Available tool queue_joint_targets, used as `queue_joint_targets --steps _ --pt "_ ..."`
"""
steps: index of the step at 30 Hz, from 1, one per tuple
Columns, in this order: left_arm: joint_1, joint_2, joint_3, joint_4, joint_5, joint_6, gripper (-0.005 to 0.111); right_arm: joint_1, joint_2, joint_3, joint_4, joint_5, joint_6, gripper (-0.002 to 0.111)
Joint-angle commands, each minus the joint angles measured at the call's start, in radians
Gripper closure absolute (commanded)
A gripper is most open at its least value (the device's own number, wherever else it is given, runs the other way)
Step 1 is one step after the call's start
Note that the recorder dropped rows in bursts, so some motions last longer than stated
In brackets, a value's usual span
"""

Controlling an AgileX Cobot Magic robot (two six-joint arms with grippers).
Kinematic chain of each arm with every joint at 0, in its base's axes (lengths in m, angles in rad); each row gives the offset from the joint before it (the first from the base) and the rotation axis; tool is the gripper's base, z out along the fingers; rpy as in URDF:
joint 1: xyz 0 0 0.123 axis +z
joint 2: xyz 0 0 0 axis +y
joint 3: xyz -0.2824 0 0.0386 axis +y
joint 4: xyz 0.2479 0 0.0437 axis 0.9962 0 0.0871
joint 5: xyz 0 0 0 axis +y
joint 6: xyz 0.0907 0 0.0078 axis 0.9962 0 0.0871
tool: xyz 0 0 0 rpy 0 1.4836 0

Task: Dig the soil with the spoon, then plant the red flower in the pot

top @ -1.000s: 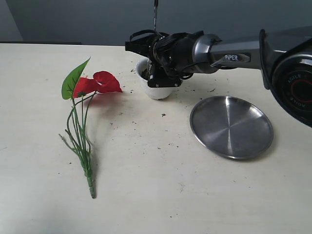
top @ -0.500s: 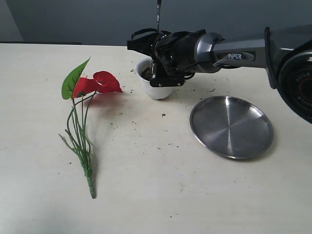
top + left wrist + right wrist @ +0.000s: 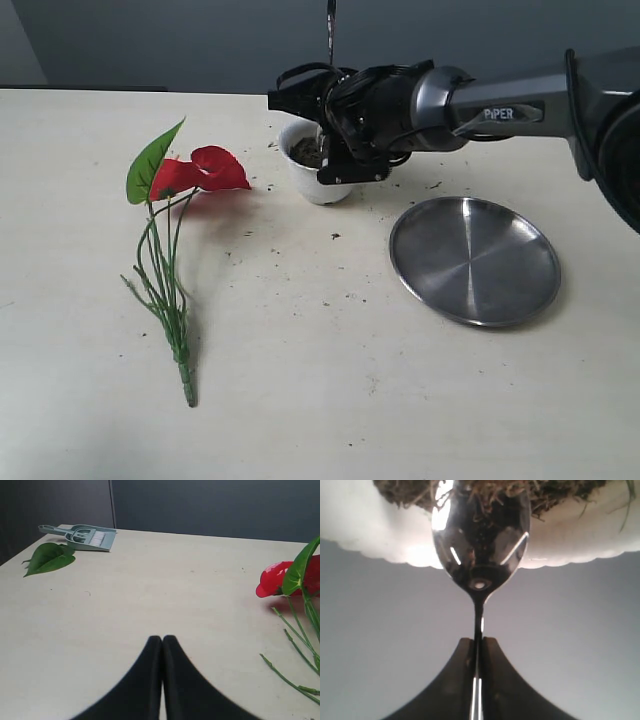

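exterior: right gripper (image 3: 335, 140) sits over the small white plastic pot (image 3: 312, 185) with the scalloped rim, at the back of the pale table (image 3: 320, 380). the handle of the slim silver metal spoon (image 3: 330, 22) sticks straight up above it. dark brown fibrous soil (image 3: 303, 152) shows in the pot mouth. the red artificial anthurium flower (image 3: 205, 168), with green leaf and long thin stems, lies flat on the table left of the pot, apart from it. round flat steel plate (image 3: 474, 260) near the pot on its right. left wrist: left gripper (image 3: 162, 639) fully closed on nothing, above bare table; flower (image 3: 272, 577) at the frame edge, loose green leaf (image 3: 47, 559) and grey-green dustpan (image 3: 80, 534) well away. right wrist: right gripper (image 3: 477, 645) clamped on the spoon (image 3: 480, 540) handle, bowl tip reaching into the soil (image 3: 560, 492) just inside the pot (image 3: 370, 535) rim.
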Motion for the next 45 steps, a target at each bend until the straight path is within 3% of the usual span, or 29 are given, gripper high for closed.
queue_joint_targets --steps 1,12,45 --pt "-0.007 -0.004 0.005 -0.009 -0.007 0.0 0.106 -0.002 -0.018 0.003 -0.011 0.011 -0.012 0.109" --pt "-0.007 -0.004 0.005 -0.009 -0.007 0.0 0.106 -0.004 -0.018 -0.093 -0.011 0.001 -0.012 0.109" --pt "-0.007 -0.004 0.005 -0.009 -0.007 0.0 0.106 -0.049 0.083 -0.145 -0.011 -0.057 -0.016 0.109"
